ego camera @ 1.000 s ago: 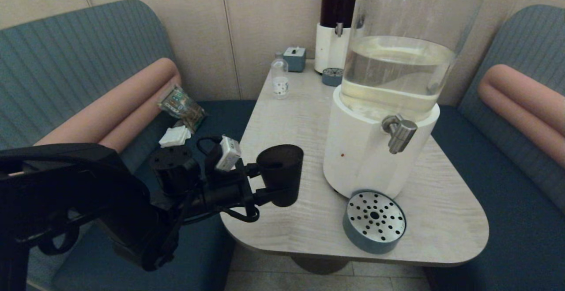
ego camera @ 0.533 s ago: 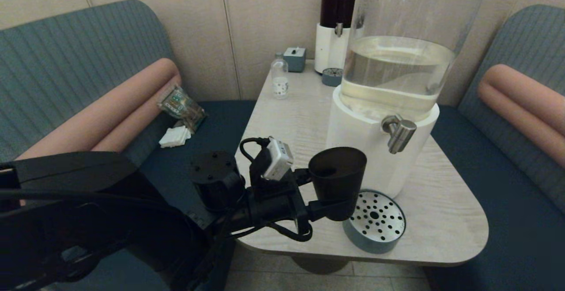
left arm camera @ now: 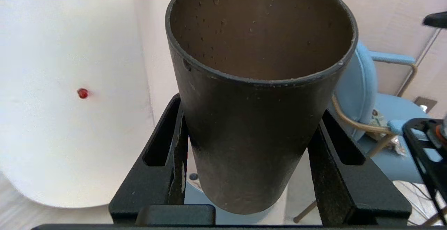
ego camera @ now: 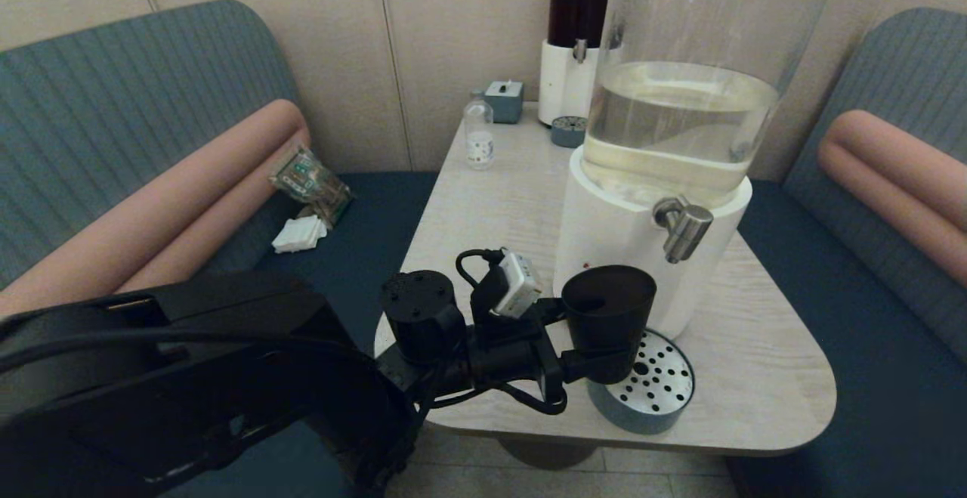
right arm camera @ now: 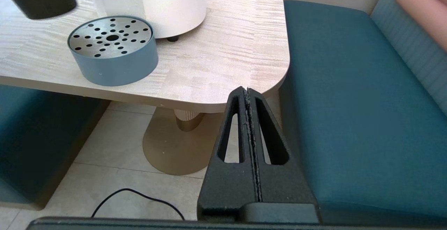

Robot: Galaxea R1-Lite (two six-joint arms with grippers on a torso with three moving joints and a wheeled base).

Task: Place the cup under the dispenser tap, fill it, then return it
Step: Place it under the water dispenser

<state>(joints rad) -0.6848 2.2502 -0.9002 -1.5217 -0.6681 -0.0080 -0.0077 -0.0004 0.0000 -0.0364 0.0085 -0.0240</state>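
The cup (ego camera: 608, 317), a dark tapered tumbler, hangs upright in my left gripper (ego camera: 597, 341), which is shut on its lower half. It floats over the left rim of the blue drip tray (ego camera: 656, 391), close to the dispenser's white base (ego camera: 604, 233). The dispenser tap (ego camera: 684, 227) is above it and to its right, its spout not over the cup's mouth. In the left wrist view the black fingers (left arm camera: 174, 146) press both sides of the cup (left arm camera: 258, 125), which looks empty. My right gripper (right arm camera: 247, 91) is shut on nothing, low beside the table's near right corner.
On the table (ego camera: 763, 347) at the back stand a dark-liquid dispenser (ego camera: 576, 37), a small clear bottle (ego camera: 479, 135), a blue box (ego camera: 505, 100) and a second small tray (ego camera: 568, 131). A snack packet (ego camera: 310, 179) and napkins (ego camera: 299, 233) lie on the left bench.
My left arm has carried the cup rightward from the table's left edge to the drip tray's left rim, next to the dispenser base.
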